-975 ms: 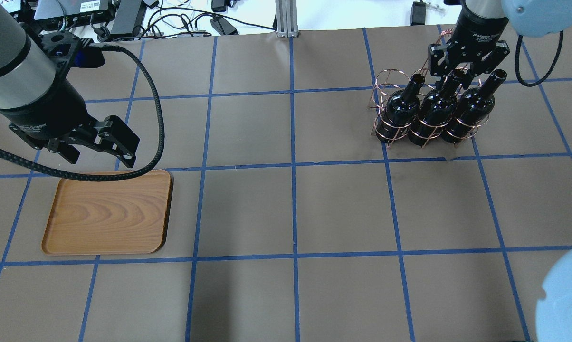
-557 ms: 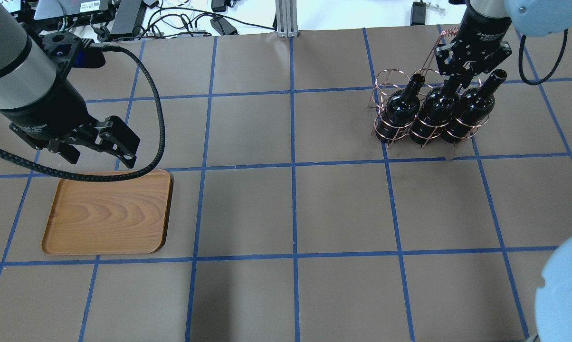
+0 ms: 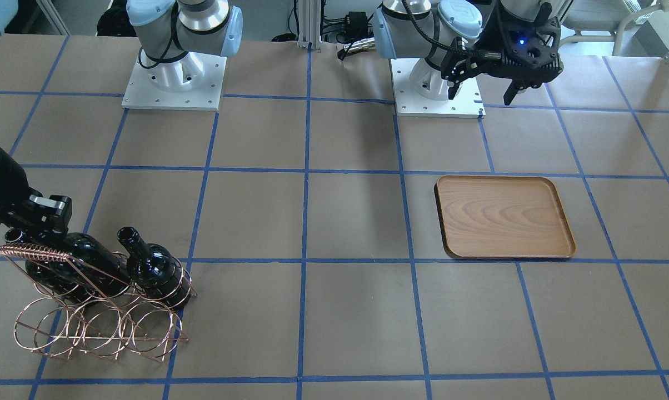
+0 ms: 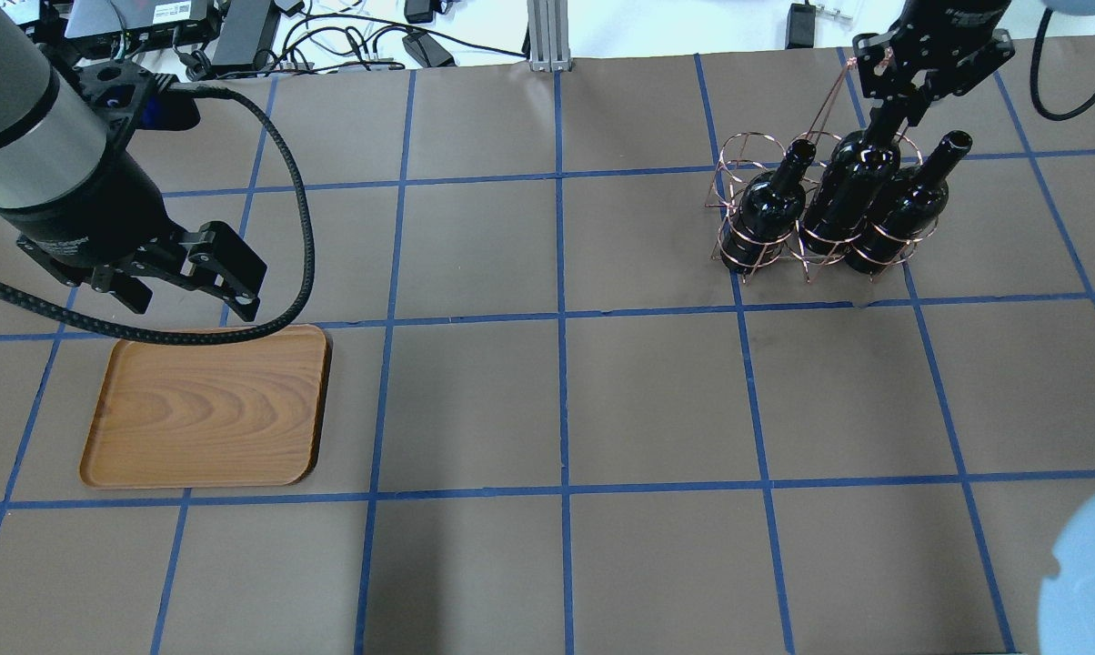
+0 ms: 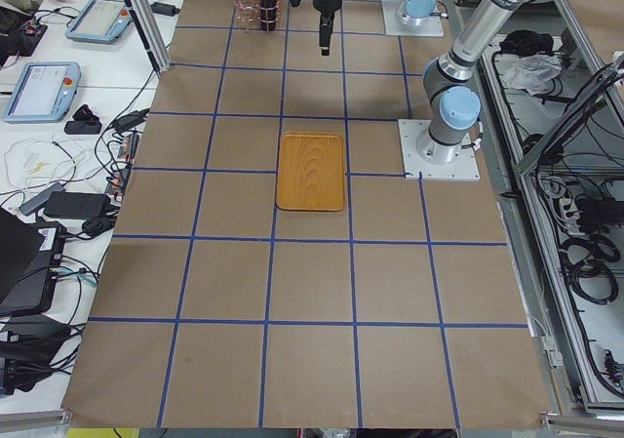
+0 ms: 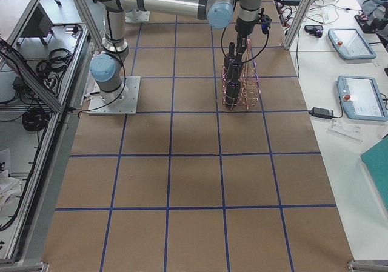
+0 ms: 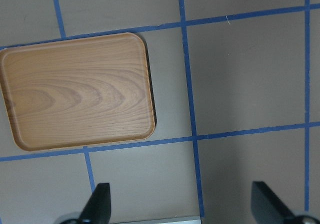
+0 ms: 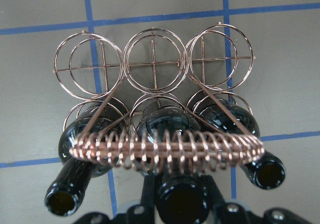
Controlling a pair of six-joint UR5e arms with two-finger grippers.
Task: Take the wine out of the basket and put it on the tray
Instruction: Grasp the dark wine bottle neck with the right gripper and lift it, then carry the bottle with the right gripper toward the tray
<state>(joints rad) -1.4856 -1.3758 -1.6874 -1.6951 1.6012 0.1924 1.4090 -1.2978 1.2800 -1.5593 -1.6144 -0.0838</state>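
Right gripper (image 4: pixel 895 107) clamps the wine (image 4: pixel 852 177) in the basket's (image 8: pixel 165 151) middle ring, clearest from its wrist; left gripper (image 7: pixel 182 196), far off, gapes.

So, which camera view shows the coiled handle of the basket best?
The right wrist-mounted view: the handle spans it, every coil distinct. Front-facing shows it small, slanted; overhead only a thin strut; side views, hardly anything; left wrist, nothing.

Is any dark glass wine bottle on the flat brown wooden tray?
No, the flat brown wooden tray holds nothing in the overhead view.
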